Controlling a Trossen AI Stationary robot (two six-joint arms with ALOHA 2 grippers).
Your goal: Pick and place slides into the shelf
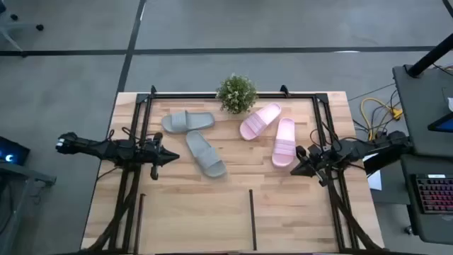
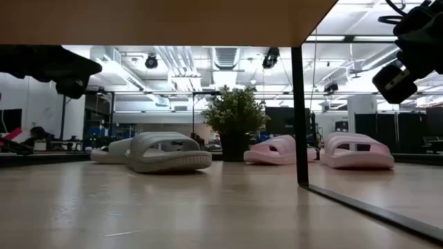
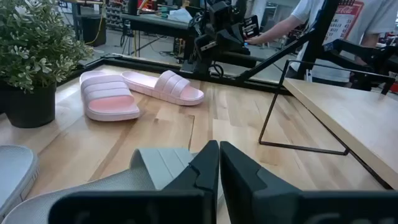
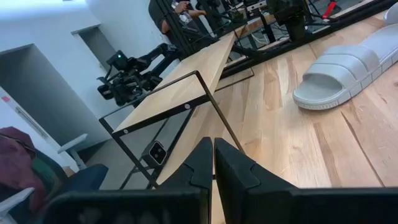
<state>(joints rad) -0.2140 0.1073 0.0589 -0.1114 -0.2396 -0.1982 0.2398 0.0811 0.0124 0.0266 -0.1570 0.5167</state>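
Grey-green slide (image 1: 206, 154) lies just beyond the shut left gripper (image 1: 172, 157).

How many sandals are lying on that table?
4. Two grey-green slides lie left of the plant: one near the back, one angled toward the front. Two pink slides lie right of it: one angled, one by the right arm. None seems hidden.

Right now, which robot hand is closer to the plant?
Neither clearly; about even. The left gripper sits by the grey slides, to the plant's left. The right gripper sits by the pink slides, on its right.
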